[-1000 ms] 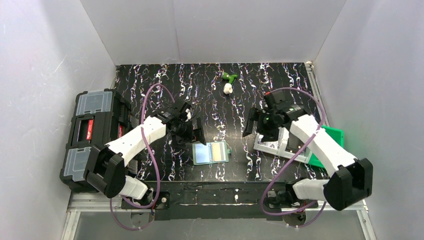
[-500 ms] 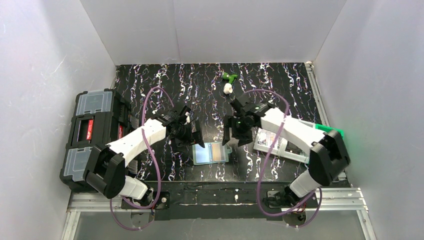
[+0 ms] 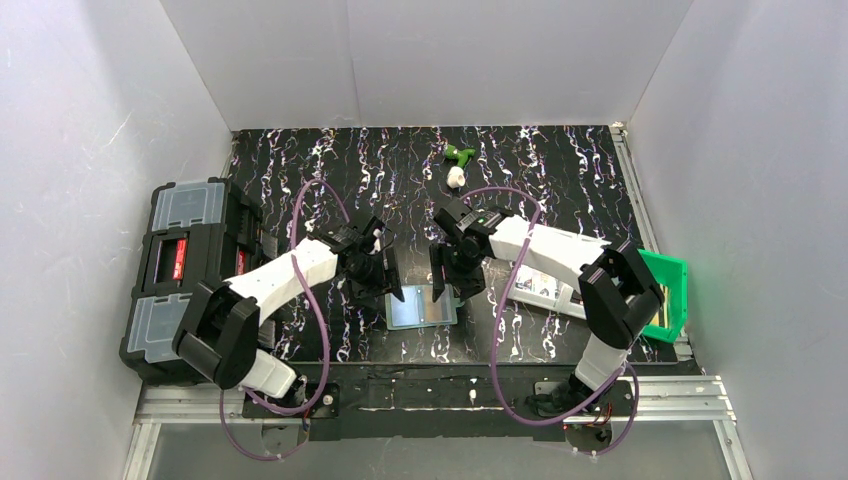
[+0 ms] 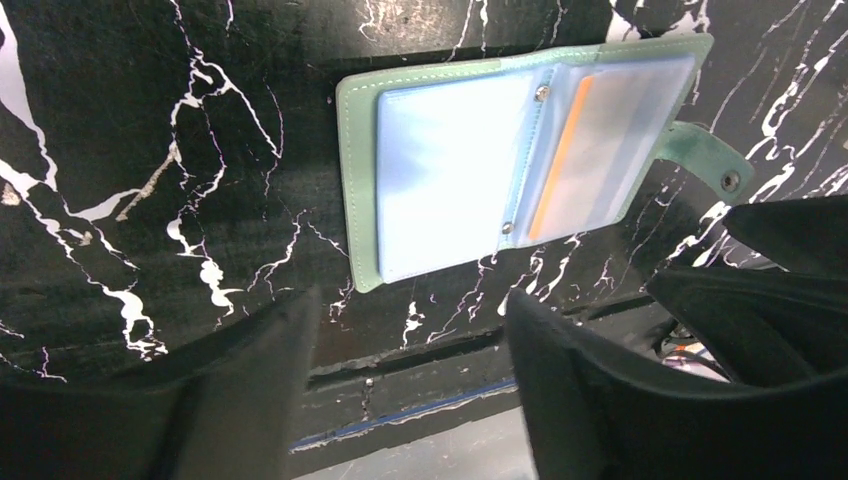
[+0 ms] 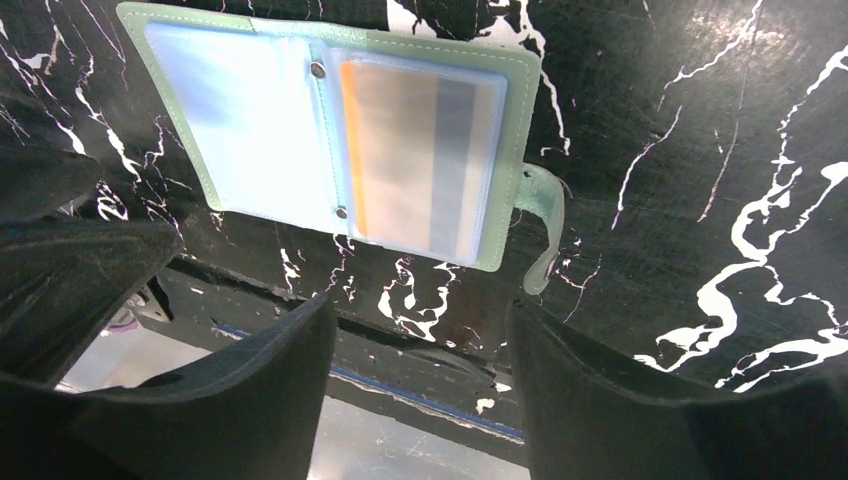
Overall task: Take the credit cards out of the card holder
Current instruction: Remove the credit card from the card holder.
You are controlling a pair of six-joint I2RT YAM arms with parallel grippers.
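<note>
The card holder (image 3: pixel 422 306) lies open and flat on the black marbled table near its front edge. It is grey-green with clear sleeves and a snap tab. It also shows in the left wrist view (image 4: pixel 440 170) and the right wrist view (image 5: pixel 250 120). A card (image 5: pixel 420 160) with an orange stripe and a grey band sits inside the sleeve on the tab side; it shows in the left wrist view (image 4: pixel 590 150) too. My left gripper (image 3: pixel 392 280) (image 4: pixel 410 300) is open and empty just above the holder's left half. My right gripper (image 3: pixel 445 278) (image 5: pixel 420 305) is open and empty just above its right half.
A big black toolbox (image 3: pixel 185 270) stands at the left table edge. A white tray (image 3: pixel 545 285) and a green bin (image 3: pixel 665 290) lie at the right. A small green and white object (image 3: pixel 457 165) sits at the back. The table's front edge (image 4: pixel 430 350) lies just beyond the holder.
My right arm has swung left from over the white tray to the card holder. My left gripper has moved slightly down toward the holder's left edge. The holder has not moved.
</note>
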